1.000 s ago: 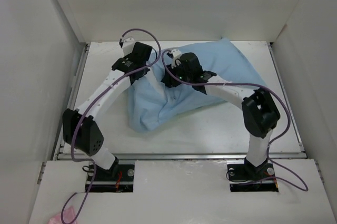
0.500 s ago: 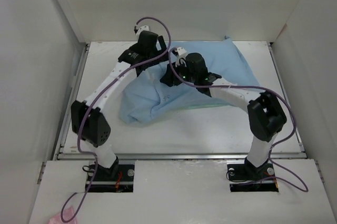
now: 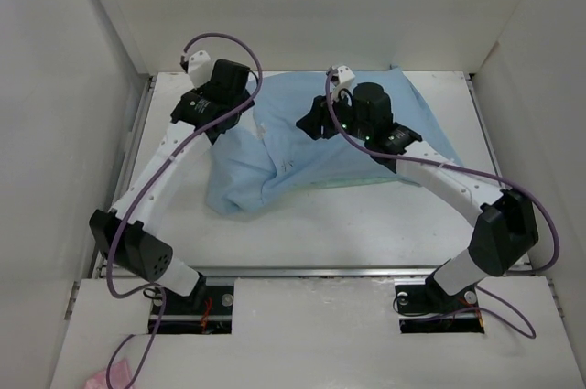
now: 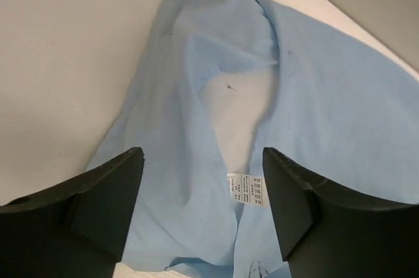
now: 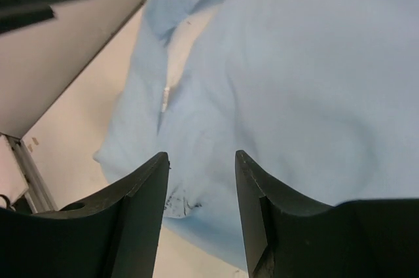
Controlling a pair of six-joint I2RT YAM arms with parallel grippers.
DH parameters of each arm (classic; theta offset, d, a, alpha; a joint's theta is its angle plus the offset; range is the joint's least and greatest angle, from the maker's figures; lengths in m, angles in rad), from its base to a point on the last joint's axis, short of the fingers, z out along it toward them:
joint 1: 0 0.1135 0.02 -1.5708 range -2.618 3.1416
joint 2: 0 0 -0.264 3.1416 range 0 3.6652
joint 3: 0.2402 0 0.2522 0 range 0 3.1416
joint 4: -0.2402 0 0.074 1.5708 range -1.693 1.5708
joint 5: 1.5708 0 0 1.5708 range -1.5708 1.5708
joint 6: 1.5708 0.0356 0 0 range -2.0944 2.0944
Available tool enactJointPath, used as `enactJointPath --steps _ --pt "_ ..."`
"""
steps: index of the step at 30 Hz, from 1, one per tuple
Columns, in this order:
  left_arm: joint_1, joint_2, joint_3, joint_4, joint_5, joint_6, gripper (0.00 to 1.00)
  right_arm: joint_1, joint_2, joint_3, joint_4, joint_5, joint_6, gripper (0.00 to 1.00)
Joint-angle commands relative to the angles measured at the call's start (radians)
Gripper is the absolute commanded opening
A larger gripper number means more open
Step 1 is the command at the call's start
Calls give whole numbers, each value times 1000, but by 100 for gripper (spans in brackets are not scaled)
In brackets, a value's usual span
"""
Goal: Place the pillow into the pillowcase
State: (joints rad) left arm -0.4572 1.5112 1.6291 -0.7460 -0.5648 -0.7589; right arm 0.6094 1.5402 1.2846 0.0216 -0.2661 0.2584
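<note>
**Position.** The pillowcase (image 3: 265,174) lies at upper centre of the top view. Its right half bulges; its lower-left end is limp and creased. The pillow (image 4: 241,121) shows only as a pale strip inside the open slit in the left wrist view. It is judged to be mostly inside; how far in cannot be told.

**Risk.** The open end is slack and folded.
- If a gripper pinches both cloth layers, or cloth together with the pillow, a pull would likely drag the whole bundle instead of drawing the case over.
- A pull on one edge only may twist the opening and let a pillow corner slip out.

**Appearance.** The fabric is thin and light blue, with folds converging on the slit. A white label (image 4: 247,190) sits at the slit's lower end.

**Grippers.** The left gripper (image 4: 201,160) hangs over the slit, fingers spread wide, holding nothing. The right gripper (image 5: 201,157) hangs over the bulge, fingers apart, also empty.

**Support.** The table (image 3: 366,233) is white.
</note>
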Motion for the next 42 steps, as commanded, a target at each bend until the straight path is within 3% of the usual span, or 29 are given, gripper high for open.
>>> enactJointPath --steps 1,13,17,18,23,25,27,29,31,38,39,41,42 --pt "28 23 -31 -72 -71 -39 66 3 3 -16 -37 73 -7 51" --pt "37 302 167 -52 -44 64 41 3 -17 -57 -81 174 -16 51" --pt "49 357 176 -134 -86 37 4 3 -28 -67 -92 205 -16 51" --pt "49 369 176 -147 -105 21 0 3 -28 -76 -92 218 -16 51" --pt "13 295 176 -132 -161 39 0 3 -37 -85 -92 251 -16 51" --pt "-50 207 154 -23 -127 117 0 3 -25 -85 -101 263 -7 51" --pt "-113 117 121 90 -37 284 0 3 -11 -76 -101 274 -7 51" --pt "-152 69 69 244 148 380 0 3 17 -76 -91 274 2 51" --pt "-213 46 46 315 218 446 0 3 29 -65 -91 274 11 50" --pt "-258 188 92 232 192 411 0 -17 22 -65 -81 284 53 48" --pt "-249 211 104 203 192 399 9 -26 12 -65 -92 284 62 48" --pt "-216 266 115 146 178 337 42 -52 -15 -65 -106 284 77 54" --pt "-206 279 127 104 178 323 74 -65 -50 -65 -117 284 90 58"
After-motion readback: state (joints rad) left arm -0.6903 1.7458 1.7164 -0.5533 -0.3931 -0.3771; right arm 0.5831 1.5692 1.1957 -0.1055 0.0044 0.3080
